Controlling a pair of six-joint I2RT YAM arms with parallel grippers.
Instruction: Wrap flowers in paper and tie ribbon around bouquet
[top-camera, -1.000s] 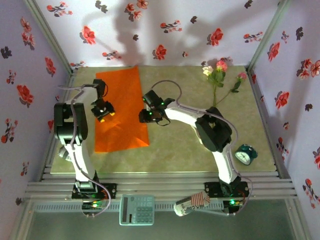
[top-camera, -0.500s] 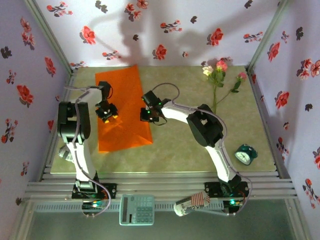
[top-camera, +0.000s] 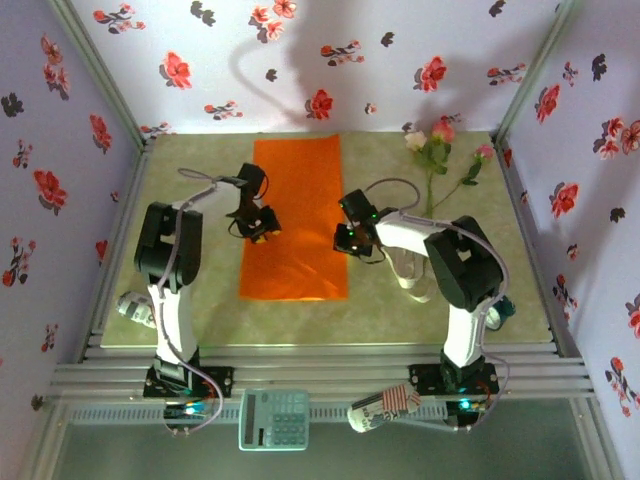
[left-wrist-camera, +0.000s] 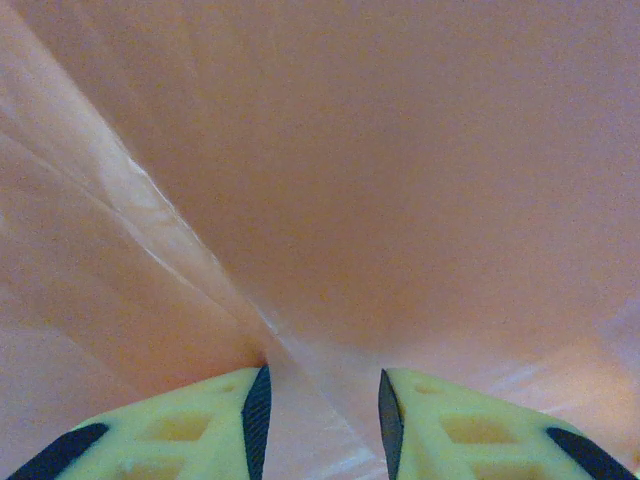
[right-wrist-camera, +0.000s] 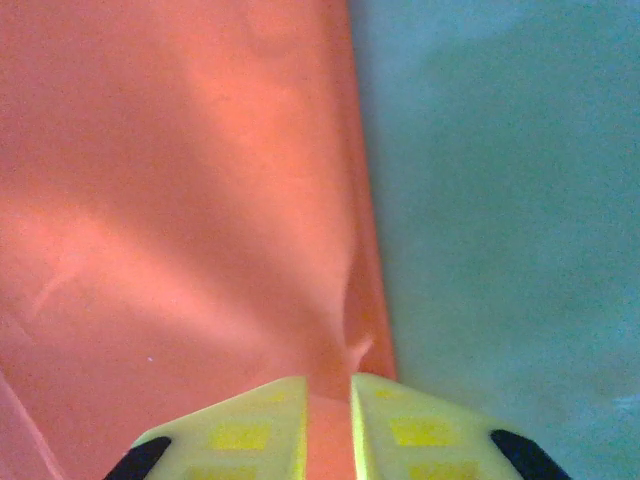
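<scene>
Overhead view: the paper (top-camera: 295, 215) lies flat on the table (top-camera: 380, 320), a tall orange rectangle just left of the frame's centre, its top edge close to the back wall. Both arms are on it. The left gripper (top-camera: 262, 228) sits over the sheet's left edge at mid-height, and the right gripper (top-camera: 348, 240) is at the right edge, a touch lower.

From the right wrist, the right gripper (right-wrist-camera: 327, 385) shows at the bottom with only a thin slot between the yellow fingers. The paper (right-wrist-camera: 180, 200) runs straight into that slot and puckers just above the tips. That is a pinch on the sheet's right border, with bare table (right-wrist-camera: 500, 200) filling the right half.

From the left wrist, the left gripper (left-wrist-camera: 322, 385) has its fingers clearly apart. The paper (left-wrist-camera: 350, 180) covers the frame, and creases run down from the upper left into the gap (a raised fold sits there). Whether the jaws actually bite that fold, I can't tell.

The flowers (top-camera: 437, 150) lie at the upper right of the table, well apart from the sheet, heads toward the wall. A pale strip, seemingly the ribbon (top-camera: 412, 283), loops under the right arm at centre right.
</scene>
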